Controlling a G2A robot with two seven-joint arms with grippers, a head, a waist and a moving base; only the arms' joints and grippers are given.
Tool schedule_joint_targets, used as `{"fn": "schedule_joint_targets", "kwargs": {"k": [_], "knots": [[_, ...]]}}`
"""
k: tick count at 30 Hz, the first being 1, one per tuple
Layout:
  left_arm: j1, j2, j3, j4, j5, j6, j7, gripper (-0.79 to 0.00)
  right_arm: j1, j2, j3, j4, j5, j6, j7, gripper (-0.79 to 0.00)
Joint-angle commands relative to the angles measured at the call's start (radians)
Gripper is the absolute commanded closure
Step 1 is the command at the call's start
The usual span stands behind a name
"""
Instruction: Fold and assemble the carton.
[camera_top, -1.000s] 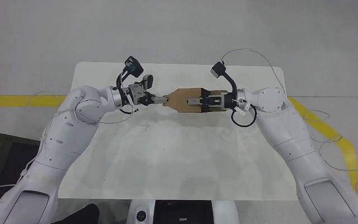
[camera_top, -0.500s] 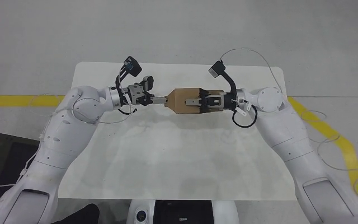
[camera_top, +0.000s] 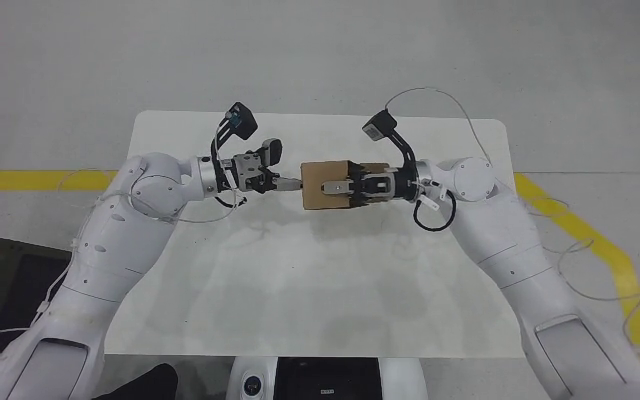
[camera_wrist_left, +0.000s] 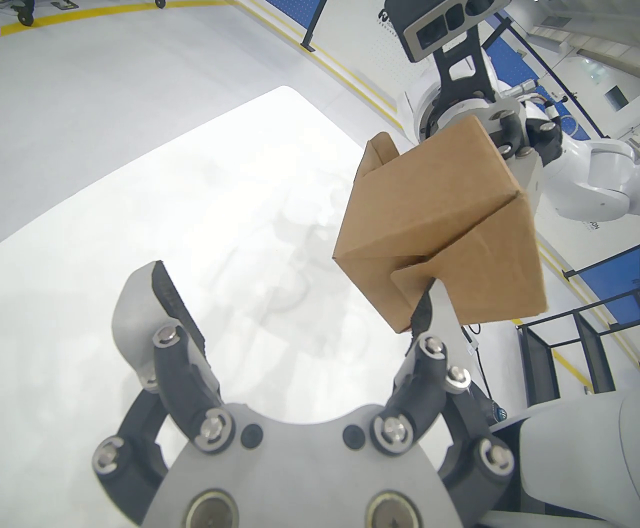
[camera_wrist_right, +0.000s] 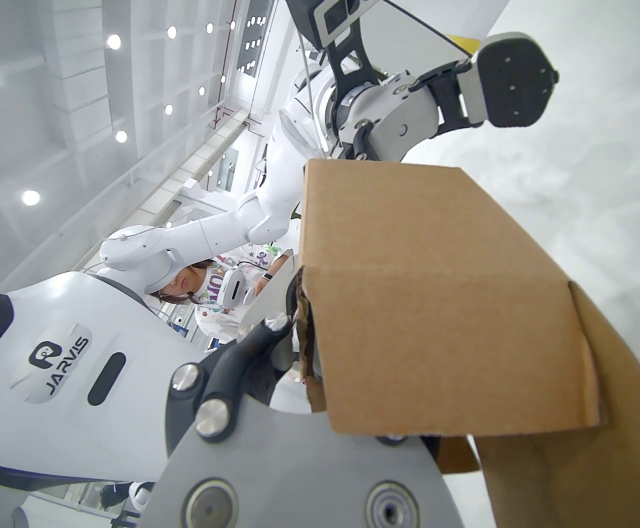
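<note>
Hanging above the table (camera_top: 300, 300), the carton (camera_top: 322, 192) is clamped in the right gripper (camera_top: 347, 186) so that its end flaps (camera_wrist_left: 475, 260), just ahead of the left gripper (camera_wrist_left: 295, 292), can seemingly be pressed shut by one of its spread fingers (camera_wrist_left: 436, 307).

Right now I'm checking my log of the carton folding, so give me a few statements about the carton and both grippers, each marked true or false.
1. The right gripper holds the carton. True.
2. The left gripper is clamped on the carton. False: its jaws stand wide open, and only one fingertip touches the carton's near end.
3. The carton lies flat on the table. False: it is held up off the table, between the two grippers.
4. The carton is plain brown cardboard. True.
5. A second carton waits on the table. False: there is only this one.
</note>
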Motion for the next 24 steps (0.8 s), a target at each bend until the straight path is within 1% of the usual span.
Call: {"fn": "schedule_joint_targets", "kwargs": {"k": [1, 12, 24], "knots": [[0.001, 0.0, 0.002, -0.003, -0.002, -0.002, -0.001, -0.785, 0.004, -0.005, -0.007, 0.007, 0.015, -0.003, 0.007, 0.0], [0.002, -0.002, 0.009, -0.026, -0.023, -0.018, -0.012, -0.785, 0.016, -0.016, -0.021, 0.021, 0.038, -0.003, 0.008, 0.0], [0.003, -0.001, 0.005, -0.018, -0.044, -0.022, -0.02, -0.785, 0.013, -0.018, -0.019, 0.022, 0.038, -0.001, 0.01, 0.0]]}}
